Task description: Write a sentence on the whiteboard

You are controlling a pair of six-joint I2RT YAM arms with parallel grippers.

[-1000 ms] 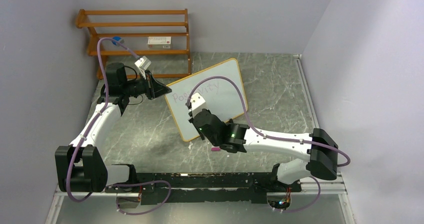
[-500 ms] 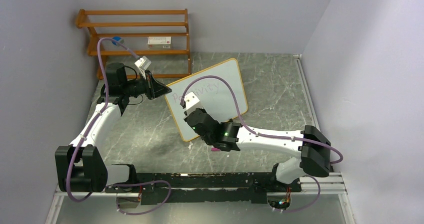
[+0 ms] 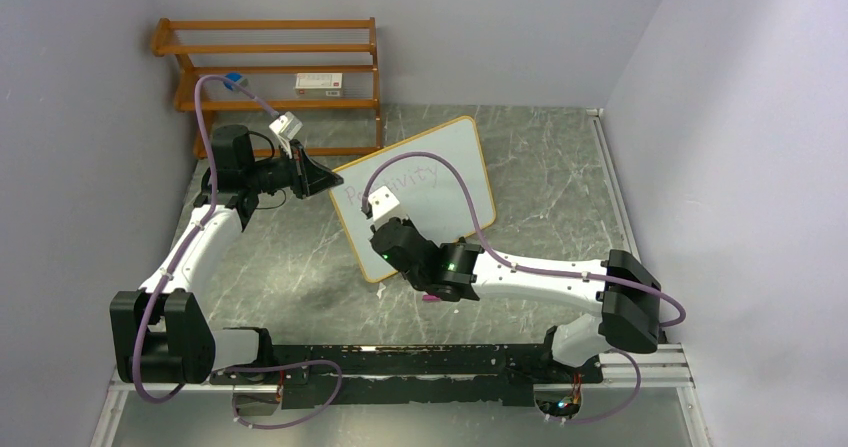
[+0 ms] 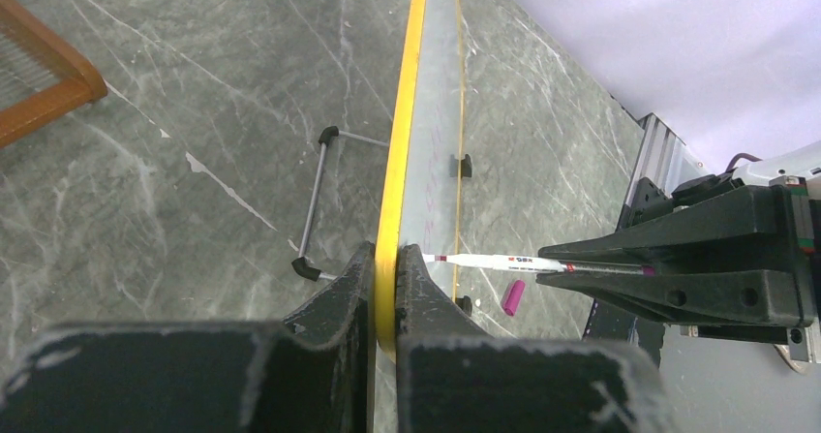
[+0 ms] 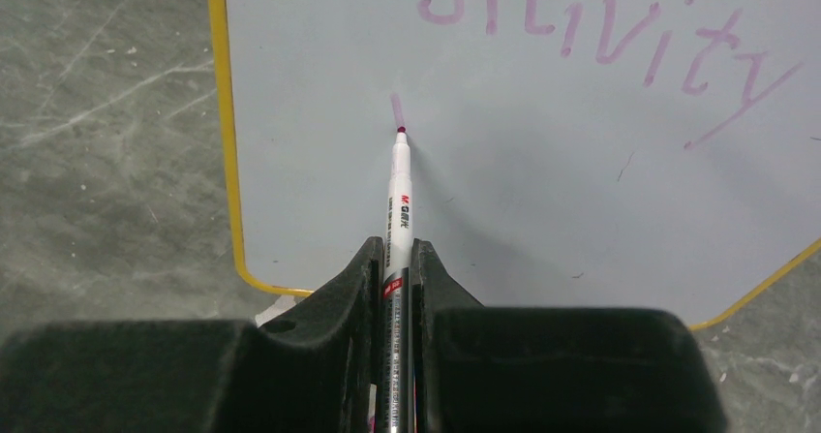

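The right tool [image 5: 394, 259] is closed narrow on a white marker [image 5: 399, 176]. The tip ahead of it touches the whiteboard [image 5: 542, 210] at a short purple stroke. Beyond that runs the sentence [image 5: 581, 16], one line reading "Positivity". The left tool [image 4: 385, 263] pinches the board's yellow edge, and the board stands on the desk [image 4: 194, 113].

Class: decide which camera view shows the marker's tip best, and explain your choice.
Right wrist: the marker's tip is sharp, touching the whiteboard at a short purple stroke. Left wrist shows the marker side-on, its tip meeting the board edge-on. From the top external camera, the right arm hides it.
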